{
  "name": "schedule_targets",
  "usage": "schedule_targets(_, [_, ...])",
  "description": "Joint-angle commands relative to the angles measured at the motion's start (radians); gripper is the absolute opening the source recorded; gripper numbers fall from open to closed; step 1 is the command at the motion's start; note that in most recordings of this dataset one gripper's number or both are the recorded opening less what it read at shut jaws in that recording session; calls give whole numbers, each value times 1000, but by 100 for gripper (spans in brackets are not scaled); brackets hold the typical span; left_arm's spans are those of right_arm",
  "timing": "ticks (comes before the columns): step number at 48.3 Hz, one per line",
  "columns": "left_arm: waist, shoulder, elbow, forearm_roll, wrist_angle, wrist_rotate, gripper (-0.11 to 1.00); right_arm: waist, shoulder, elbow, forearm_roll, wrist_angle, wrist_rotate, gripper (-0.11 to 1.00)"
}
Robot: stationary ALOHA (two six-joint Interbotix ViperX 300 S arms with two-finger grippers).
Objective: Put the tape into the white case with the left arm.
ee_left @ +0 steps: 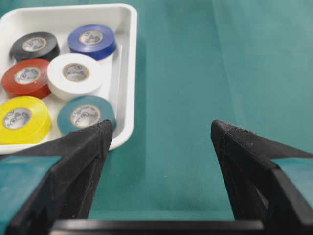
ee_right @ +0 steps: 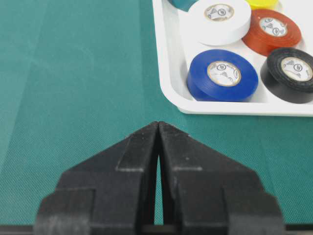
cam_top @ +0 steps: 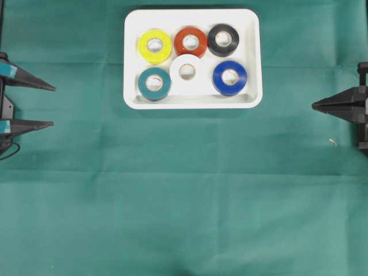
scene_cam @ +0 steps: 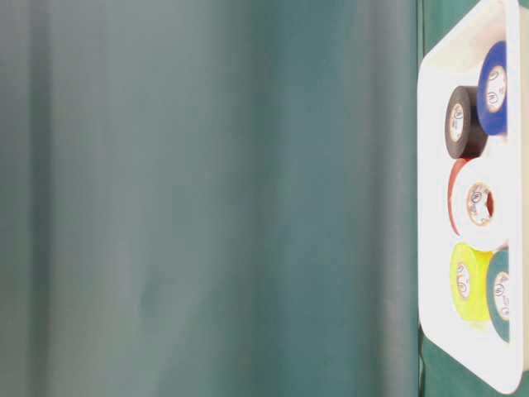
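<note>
Overhead exterior view, item one: the white case (cam_top: 193,58), a shallow rectangular tray of smooth, glossy plastic with rounded corners and a raised rim, its long axis running across the picture, set toward the far edge of the table near the middle.

Contents: six rolls of tape, all lying flat with pale cores up, in two rows. Back row: yellow tape (cam_top: 154,46), red tape (cam_top: 190,41), black tape (cam_top: 223,39). Front row: teal tape (cam_top: 154,84), white tape (cam_top: 187,71), blue tape (cam_top: 229,77). The white one touches its red neighbour. No roll shows on the cloth outside the tray, so by my judgement the filling is done (or nearly so).

Left gripper (cam_top: 53,106): at the left edge, two pointed black fingers with teal strips, spread wide and holding nothing. From its wrist view the tray lies ahead and to the left, the teal roll nearest the left finger (ee_left: 83,156).

Right gripper (cam_top: 314,106): at the right edge, plain black fingers pressed together, empty. Both stand well apart from the tray, on opposite sides, about equally far off.

Ground: a green cloth (cam_top: 184,201), fine-woven, matte, faintly creased.
</note>
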Motion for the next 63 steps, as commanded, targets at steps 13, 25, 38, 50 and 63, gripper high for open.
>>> schedule_targets(13, [23, -28, 28, 0, -20, 0, 82, -3, 15, -9, 0, -11, 2, -9])
schedule_targets(25, [31, -28, 44, 0, -35, 0, 82, -3, 15, -9, 0, -11, 2, -9])
schedule_targets(38, [31, -28, 44, 0, -35, -2, 82, -3, 15, -9, 0, -11, 2, -9])
schedule_targets(50, [31, -28, 46, 0, -35, -2, 82, -3, 14, -9, 0, -11, 2, -9])
schedule_targets(63, [31, -28, 44, 0, -37, -2, 82, -3, 15, -9, 0, -11, 2, -9])
